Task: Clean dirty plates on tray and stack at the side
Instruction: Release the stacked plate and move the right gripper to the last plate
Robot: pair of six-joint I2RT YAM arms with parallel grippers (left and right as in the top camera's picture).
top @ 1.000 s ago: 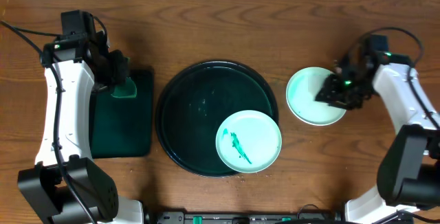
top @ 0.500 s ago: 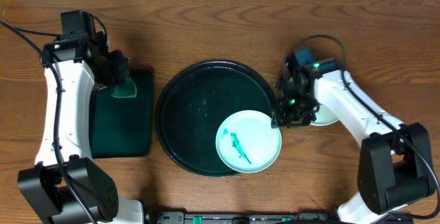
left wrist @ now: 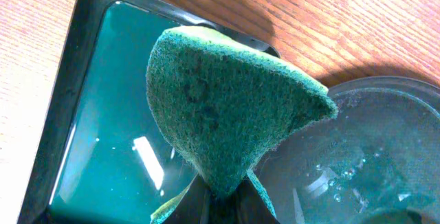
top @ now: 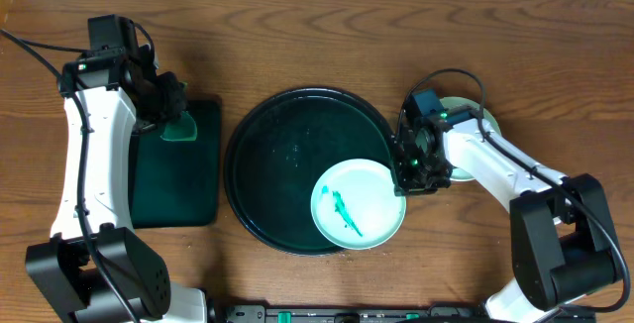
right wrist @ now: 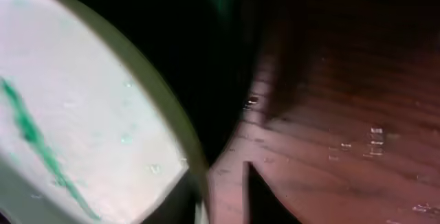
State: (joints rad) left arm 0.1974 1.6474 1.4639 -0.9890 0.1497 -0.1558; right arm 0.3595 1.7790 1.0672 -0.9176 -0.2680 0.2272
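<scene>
Mostly hidden: mint plate [top: 483, 120] under the right arm [top: 500, 162].
Sponge [left wrist: 220, 107] is pinched by left gripper [left wrist: 223, 200]; right gripper [top: 404, 169] jaws, blurred at the smeared plate [top: 362, 204] rim, cannot be judged.

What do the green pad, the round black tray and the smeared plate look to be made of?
The green pad: coarse fibrous scouring material, fuzzy matted surface. The round black tray: likely plastic, glossy with reflections. The smeared plate: smooth, pale mint; plastic or ceramic, unclear.
</scene>
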